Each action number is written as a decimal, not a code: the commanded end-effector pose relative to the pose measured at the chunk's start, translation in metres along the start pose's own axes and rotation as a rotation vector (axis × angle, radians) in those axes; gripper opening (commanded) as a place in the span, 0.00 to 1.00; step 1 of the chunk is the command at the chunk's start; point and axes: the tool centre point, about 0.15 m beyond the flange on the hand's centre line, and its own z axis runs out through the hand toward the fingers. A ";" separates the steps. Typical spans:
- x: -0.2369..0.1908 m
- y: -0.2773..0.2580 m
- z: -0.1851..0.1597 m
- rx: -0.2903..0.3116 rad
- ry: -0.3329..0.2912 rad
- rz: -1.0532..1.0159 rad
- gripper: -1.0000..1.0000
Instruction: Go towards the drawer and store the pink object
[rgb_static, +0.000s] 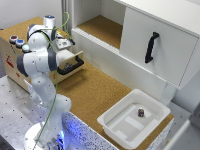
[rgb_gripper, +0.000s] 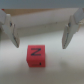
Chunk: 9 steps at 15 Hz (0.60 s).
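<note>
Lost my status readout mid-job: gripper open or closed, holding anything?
Gripper: open, fingers spread apart, holding nothing; the pink cube lies free, not clamped.

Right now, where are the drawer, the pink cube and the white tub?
drawer (rgb_static: 71, 63): exterior view, on its pale front panel above the black handle.
pink cube (rgb_gripper: 35, 55): wrist view, on its top face, between the open jaws.
white tub (rgb_static: 116, 131): exterior view, on its near rim.
</note>
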 end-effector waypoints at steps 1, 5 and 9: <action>0.012 0.013 -0.085 -0.010 0.082 0.050 1.00; 0.037 0.045 -0.119 -0.013 0.125 0.130 1.00; 0.037 0.045 -0.119 -0.013 0.125 0.130 1.00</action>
